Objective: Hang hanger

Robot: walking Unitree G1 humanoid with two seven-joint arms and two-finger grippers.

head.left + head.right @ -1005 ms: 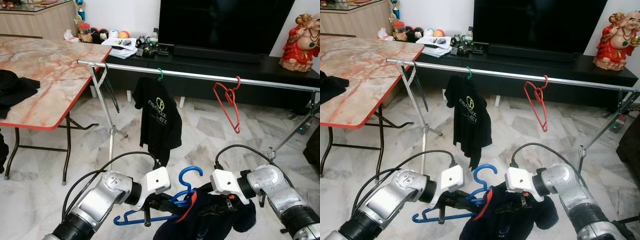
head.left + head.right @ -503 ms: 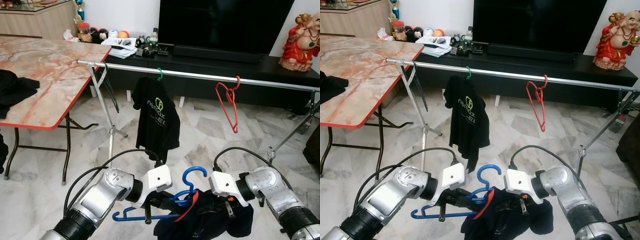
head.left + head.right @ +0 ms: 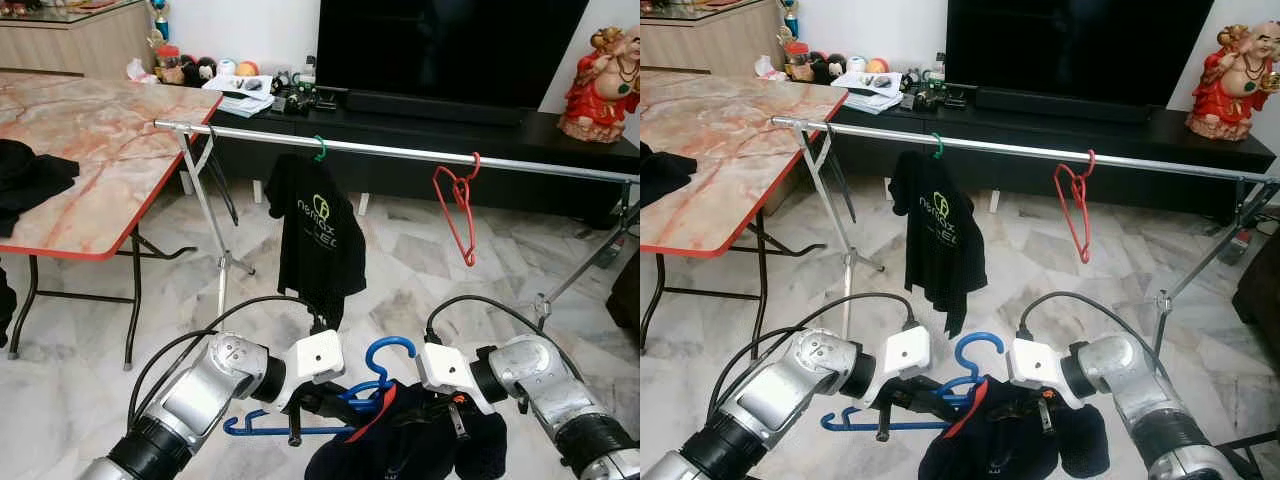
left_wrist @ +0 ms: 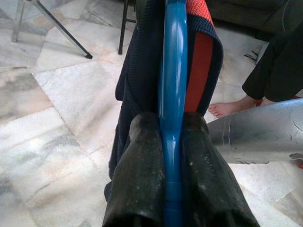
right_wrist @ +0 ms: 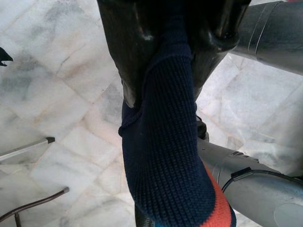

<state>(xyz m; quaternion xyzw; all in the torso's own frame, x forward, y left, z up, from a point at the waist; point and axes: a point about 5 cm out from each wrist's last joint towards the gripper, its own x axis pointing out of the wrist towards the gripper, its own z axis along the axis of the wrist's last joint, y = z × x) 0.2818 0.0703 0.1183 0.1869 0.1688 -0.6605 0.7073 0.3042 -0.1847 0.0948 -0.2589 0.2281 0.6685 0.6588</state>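
A blue plastic hanger (image 3: 372, 385) hangs low in front of me with a navy garment (image 3: 410, 445) with an orange collar draped on it. My left gripper (image 4: 170, 156) is shut on the blue hanger's bar (image 4: 173, 94). Pinching a fold of the navy garment (image 5: 165, 156) is my right gripper (image 5: 163, 56), shut on the cloth. A silver clothes rail (image 3: 400, 150) runs across ahead. A black T-shirt (image 3: 318, 235) on a green hanger and an empty red hanger (image 3: 458, 205) hang from it.
A marble-topped folding table (image 3: 90, 140) stands on the left with a black cloth (image 3: 30, 175) on it. Behind the rail are a black TV bench (image 3: 420, 120), a TV and a red figurine (image 3: 600, 75). In the left wrist view a person's bare foot (image 4: 225, 109) rests on the marble floor.
The navy garment has bunched up and dropped a little between my grippers. Both arms have barely shifted, and the black T-shirt on the rail has swung slightly.
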